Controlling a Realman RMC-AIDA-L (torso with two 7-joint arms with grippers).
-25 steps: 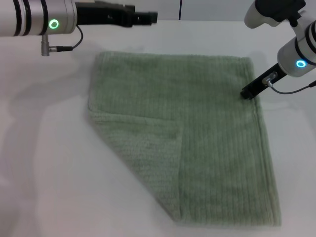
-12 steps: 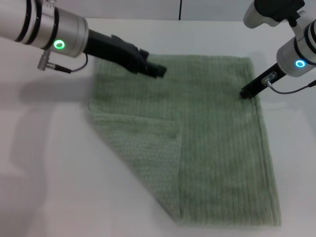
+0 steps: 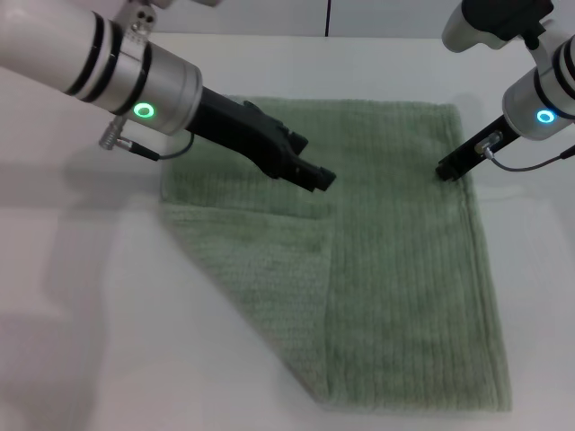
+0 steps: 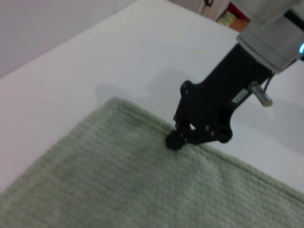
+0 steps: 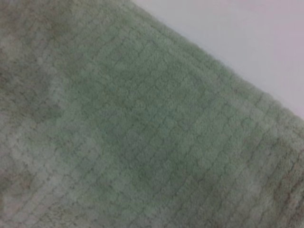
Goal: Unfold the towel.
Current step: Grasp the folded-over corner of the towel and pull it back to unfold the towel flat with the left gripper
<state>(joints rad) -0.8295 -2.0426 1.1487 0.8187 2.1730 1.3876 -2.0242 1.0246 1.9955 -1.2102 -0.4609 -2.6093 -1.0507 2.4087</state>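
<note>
Scanning the head view from your left, you meet the left arm first, reaching in from about ten o'clock over the white table [image 3: 81, 296], its left gripper [image 3: 321, 179] hanging above the middle of the towel [image 3: 404, 287]; its tip points down toward four o'clock and sits just above the top edge of the folded flap, but you cannot tell whether it touches the cloth, and the dark fingers show as two tips, parted from each other. The towel lies flat across the centre of the table, pale sage-green and ribbed, with its near-left corner folded up and over so a triangular flap [image 3: 260, 260] rests on the main sheet; what lies beneath that flap is hidden from you. Further right, at about two o'clock, the right gripper [image 3: 446, 171] presses its tip onto the towel's right hem near the far corner. In the left wrist view this same right gripper [image 4: 176, 138] meets the towel [image 4: 118, 180] edge, with much of its dark body showing and its fingers closed. The right wrist view is filled with towel [image 5: 142, 123] weave and a strip of table [image 5: 247, 33], with no fingers in it.
</note>
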